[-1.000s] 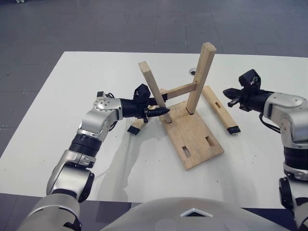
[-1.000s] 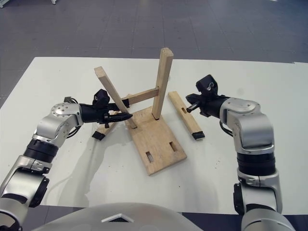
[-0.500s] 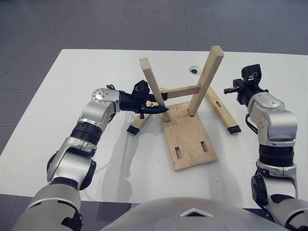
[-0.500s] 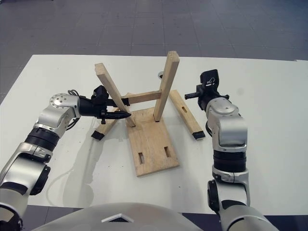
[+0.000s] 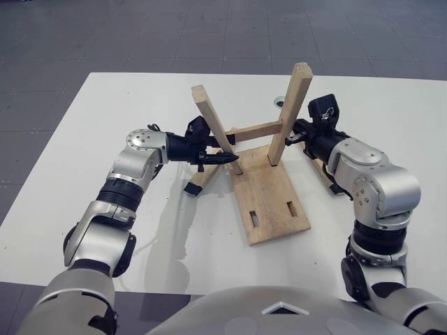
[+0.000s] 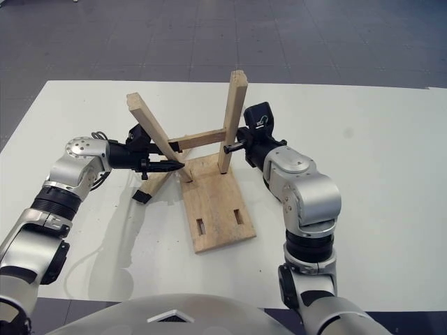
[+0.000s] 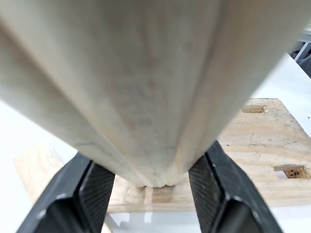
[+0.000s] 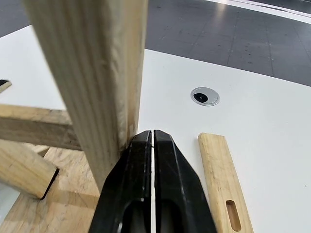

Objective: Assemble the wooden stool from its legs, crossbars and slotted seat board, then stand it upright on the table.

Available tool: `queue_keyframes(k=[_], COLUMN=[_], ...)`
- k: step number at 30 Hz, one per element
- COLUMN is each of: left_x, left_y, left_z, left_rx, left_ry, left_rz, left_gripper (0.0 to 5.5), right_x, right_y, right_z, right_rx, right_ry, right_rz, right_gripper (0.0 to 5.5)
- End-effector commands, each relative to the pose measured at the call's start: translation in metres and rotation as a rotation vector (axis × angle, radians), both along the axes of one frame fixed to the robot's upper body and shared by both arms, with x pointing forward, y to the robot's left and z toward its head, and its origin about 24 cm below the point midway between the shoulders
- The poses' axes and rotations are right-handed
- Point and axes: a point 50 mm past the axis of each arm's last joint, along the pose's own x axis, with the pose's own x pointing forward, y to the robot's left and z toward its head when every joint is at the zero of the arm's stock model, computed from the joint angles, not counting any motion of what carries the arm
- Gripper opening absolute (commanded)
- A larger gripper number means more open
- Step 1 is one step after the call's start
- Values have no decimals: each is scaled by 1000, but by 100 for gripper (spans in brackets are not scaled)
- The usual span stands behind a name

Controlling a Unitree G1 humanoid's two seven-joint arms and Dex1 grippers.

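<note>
White table (image 5: 66,139), slotted seat board (image 5: 269,201) lying flat, left loose leg (image 5: 198,181), right loose leg (image 8: 219,170), grommet (image 8: 204,96)

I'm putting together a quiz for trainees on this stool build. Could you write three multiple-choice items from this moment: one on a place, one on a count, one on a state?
1. Where is the right hand?
A. Right beside the upright leg
B. Hanging far off to one side
C. Raised high above everything

2. How many empty slots show in the seat board?
A. None
B. Two
C. Five

3. How is the left hand?
A. Open, away from the wood
B. Shut on the leaning leg
C. Shut on nothing

Answers:
1 A: its closed tips sit at that leg's side, over the board.
2 B: two cut-outs near the board's front end are bare.
3 B: its fingers clamp either side of that leg.
</note>
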Motion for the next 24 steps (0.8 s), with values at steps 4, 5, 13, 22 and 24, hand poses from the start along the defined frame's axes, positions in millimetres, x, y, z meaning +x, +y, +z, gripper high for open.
queue_keyframes(k=[4,5,13,22,24], left_x=[-31,-32,-27,-28,-28], left_y=[1,1,-4,-2,-4], left_z=[-64,-65,-60,-62,-63], left_rx=[234,236,228,264,263], left_ry=[277,280,267,276,278], left_rz=[-68,-76,-126,-159,-160], left_gripper=[205,205,205,205,205], right_x=[-33,-33,-2,18,9], right_y=[30,30,49,76,76], right_z=[22,25,40,15,-8], right_rx=[50,55,196,228,155], right_ry=[72,70,-79,-121,-32], right_rz=[501,513,347,131,152], right_gripper=[10,10,10,10,10])
